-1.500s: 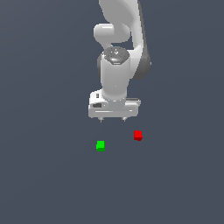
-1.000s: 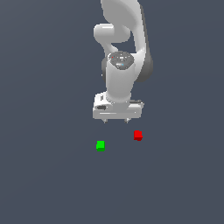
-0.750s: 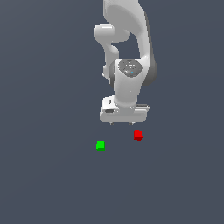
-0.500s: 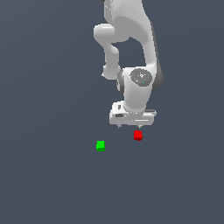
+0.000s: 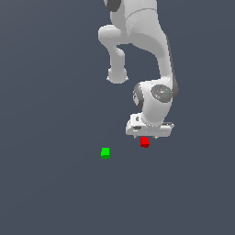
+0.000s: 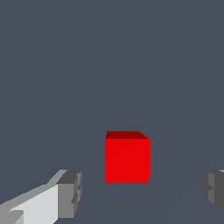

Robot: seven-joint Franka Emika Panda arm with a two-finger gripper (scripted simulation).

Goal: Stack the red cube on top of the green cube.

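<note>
The red cube (image 5: pixel 145 142) sits on the dark grey floor, just under the white gripper (image 5: pixel 149 136). In the wrist view the red cube (image 6: pixel 127 156) lies between the two fingertips (image 6: pixel 70 194), which stand wide apart on either side without touching it. The gripper is open and empty. The green cube (image 5: pixel 105 153) rests on the floor, apart from the red cube, toward the exterior view's left and slightly nearer. The green cube does not show in the wrist view.
The white arm (image 5: pixel 142 50) rises above the gripper and bends over the red cube. A plain dark grey floor (image 5: pixel 55 183) surrounds both cubes.
The gripper has moved toward the exterior view's right and lowered from above the space between the cubes to right over the red cube. Both cubes have stayed in place.
</note>
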